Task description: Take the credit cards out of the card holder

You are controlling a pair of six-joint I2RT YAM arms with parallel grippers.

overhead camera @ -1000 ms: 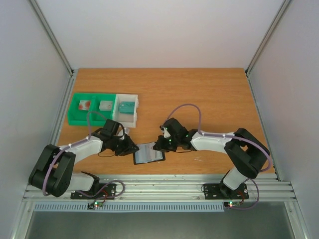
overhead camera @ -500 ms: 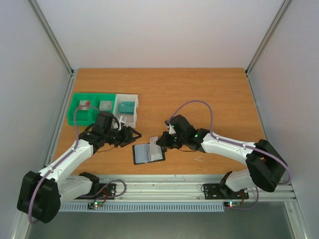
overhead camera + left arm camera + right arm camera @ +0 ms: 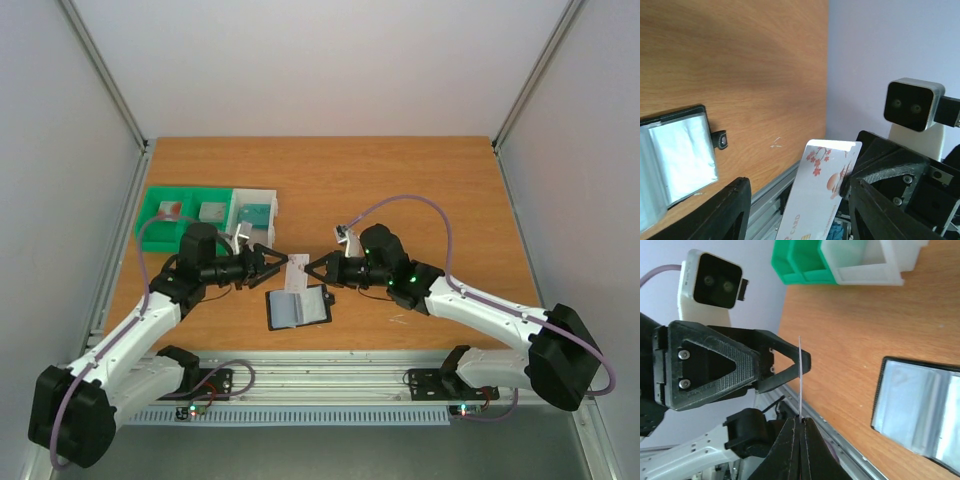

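The black card holder (image 3: 298,307) lies open on the table, its clear pockets up; it also shows in the left wrist view (image 3: 677,160) and the right wrist view (image 3: 920,410). My right gripper (image 3: 316,271) (image 3: 801,421) is shut on a white credit card (image 3: 297,272) with red blossoms (image 3: 822,192), held in the air above the holder and seen edge-on in the right wrist view (image 3: 800,375). My left gripper (image 3: 279,267) (image 3: 799,200) is open, its jaws on either side of that card, which rests against one finger (image 3: 880,195).
A green tray (image 3: 152,228) and a joined white tray (image 3: 237,212) stand at the back left. A teal card (image 3: 256,213) lies in the white one and a grey card (image 3: 211,211) in a green compartment. The metal rail runs along the near edge.
My right gripper has lifted the white card up off the holder. My left gripper has risen and now has its open jaws around the card.
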